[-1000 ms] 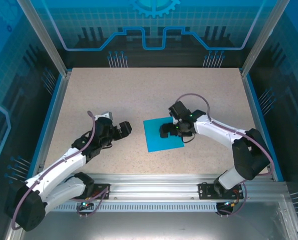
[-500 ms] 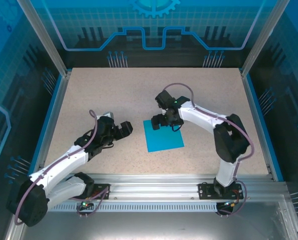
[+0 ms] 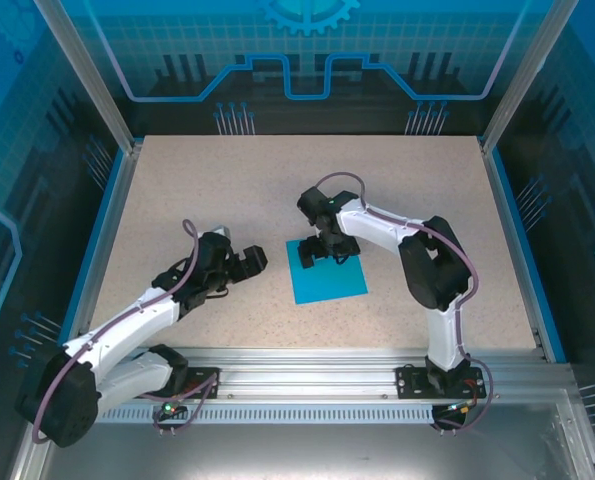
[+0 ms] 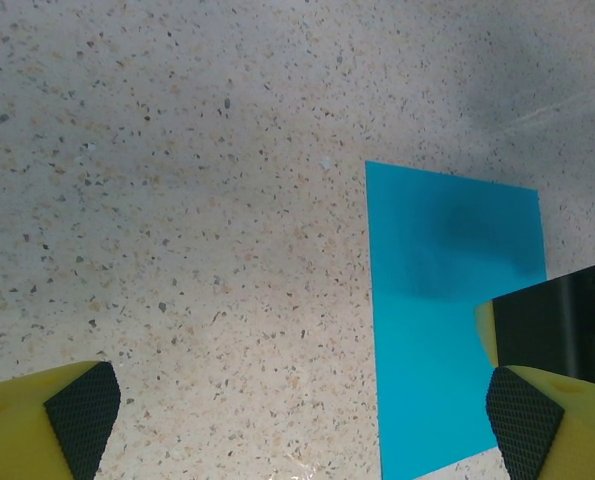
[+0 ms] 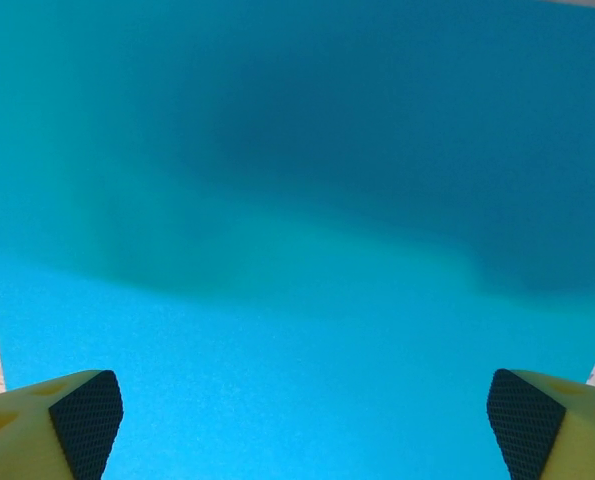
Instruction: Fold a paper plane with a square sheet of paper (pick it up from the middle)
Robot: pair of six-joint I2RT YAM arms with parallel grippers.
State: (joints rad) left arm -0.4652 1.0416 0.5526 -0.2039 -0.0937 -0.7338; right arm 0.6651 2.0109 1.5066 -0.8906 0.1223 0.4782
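The square sheet of paper point(image 3: 335, 280) is lying flat on the speckled table point(image 3: 227, 180). No folds are showing on it.

The right gripper point(image 3: 318, 251) is hanging right over the sheet, above the corner part that is farthest from the arm's base. Its two fingers are standing wide apart and are holding nothing. From the right wrist camera, the blue sheet point(image 5: 297, 200) is lying just under and ahead of the right gripper point(image 5: 302, 425). One yellow finger with a black pad point(image 5: 82, 420) is sitting on each side of it. A dark shadow is falling on the paper in front of the fingers. I cannot tell if the fingers are touching the paper or just floating above it.

The left gripper point(image 3: 249, 262) is staying low over the bare table. Its fingers are also spread wide and are gripping nothing. From the left wrist camera, the sheet point(image 4: 447, 300) is lying ahead and off to the right side of the left gripper point(image 4: 299, 415), close to its right finger. Under this gripper, only the sandy, spotty table point(image 4: 177, 200) is showing.
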